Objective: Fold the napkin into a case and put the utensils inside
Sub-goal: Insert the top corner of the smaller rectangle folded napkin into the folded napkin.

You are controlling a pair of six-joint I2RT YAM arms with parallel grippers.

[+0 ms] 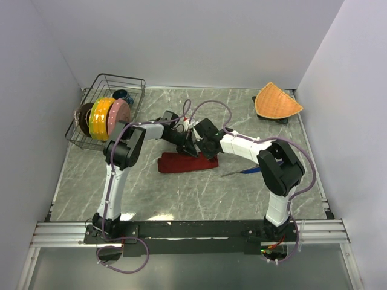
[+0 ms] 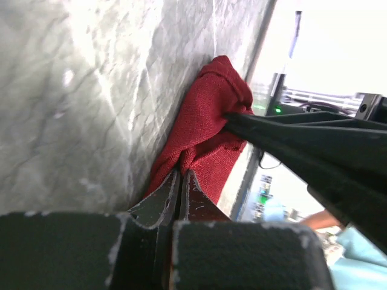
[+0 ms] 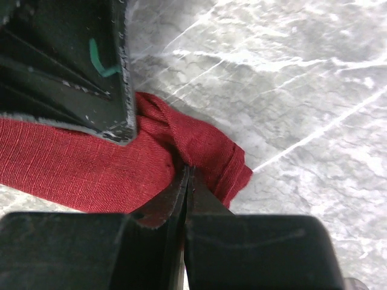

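Gripping the napkin: both pincers are clenched on the dark red napkin. The left pincer has its jaws pressed together with a ridge of cloth nipped at the tips. The right pincer does the same on a bunched corner.
Napkin's place: it lies on the marble table directly beneath both pincers, a long narrow band that looks already doubled over.
Why held so: the pincers meet almost tip to tip at one end of the cloth, probably to carry that edge over together so the fold lands square. A single pinch would likely let such soft cloth sag and twist.
Knife: the blue-purple knife lies flat on the table behind the right pincer, beside its forearm and apart from the napkin. It seems parked within reach for loading later.
Stage: by this view, folding is under way and no utensil is inside yet.
Bystanders: a wire rack holding coloured plates stands well off beyond the left arm, and an orange woven mat lies well off beyond the right.
Hidden: from above, the arms cover the pinch points and the napkin's far edge. The wrist cameras crop most of the cloth, so its layers cannot be counted. The fork cannot be made out for certain; a thin pale line beside the knife may be the fork or the knife's own blade.
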